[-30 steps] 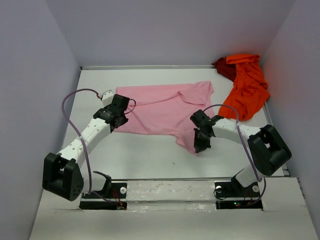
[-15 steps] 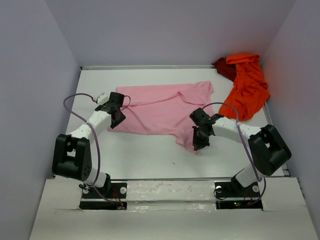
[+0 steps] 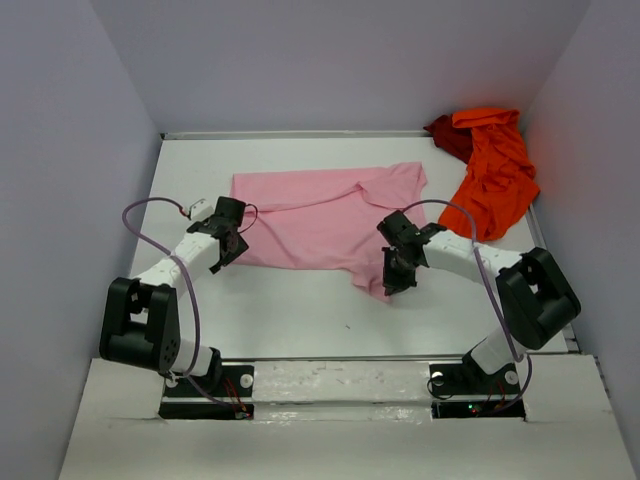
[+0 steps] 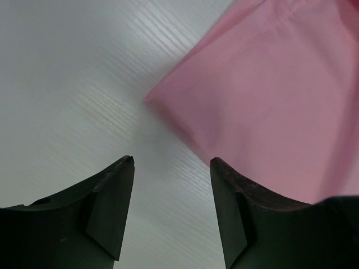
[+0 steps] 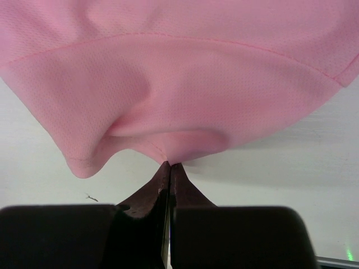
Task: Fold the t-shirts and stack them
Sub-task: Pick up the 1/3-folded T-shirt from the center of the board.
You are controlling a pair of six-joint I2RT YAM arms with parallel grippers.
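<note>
A pink t-shirt (image 3: 320,220) lies spread on the white table. My left gripper (image 3: 226,250) is open and empty at the shirt's near left corner; in the left wrist view (image 4: 171,168) bare table shows between the fingers, and the shirt's corner (image 4: 269,101) lies just beyond them. My right gripper (image 3: 394,282) is shut on the near right edge of the pink shirt; in the right wrist view (image 5: 169,166) the fingers pinch a fold of pink cloth (image 5: 179,84) and lift it off the table.
An orange t-shirt (image 3: 497,175) lies crumpled in the far right corner with a dark red garment (image 3: 448,135) behind it. Grey walls stand on three sides. White table (image 3: 290,310) lies between the shirt and the arm bases.
My left arm has pulled back toward its base, and its gripper slid left and nearer, off the shirt's corner. My right gripper kept its hold and shifted slightly up and left.
</note>
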